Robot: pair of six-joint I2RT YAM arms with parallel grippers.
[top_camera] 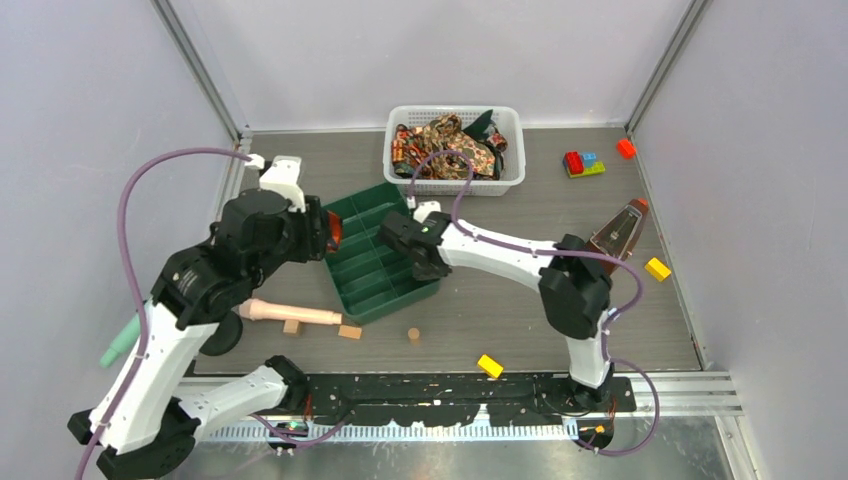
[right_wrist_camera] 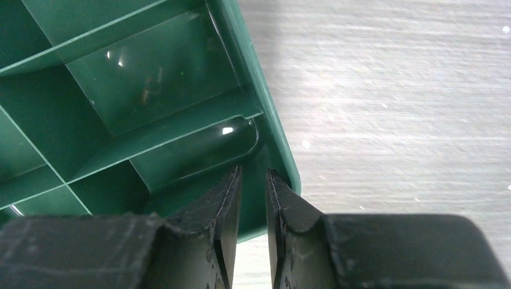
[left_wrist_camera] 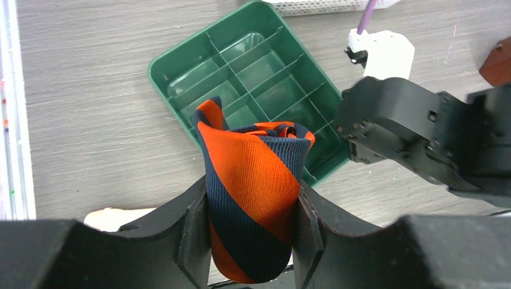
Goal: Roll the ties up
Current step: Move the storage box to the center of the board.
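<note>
Left gripper is pinching the rolled orange-and-navy striped tie between its fingers, roll axis running out along them, open end facing the green divider tray lying just past the fingertips, while right gripper is partly open at that tray's rim, not gripping it.

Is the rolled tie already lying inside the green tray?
No, the left gripper holds the rolled tie in the air near the tray.

arms: white links, black joints | cables: purple | end effector fingers: black
</note>
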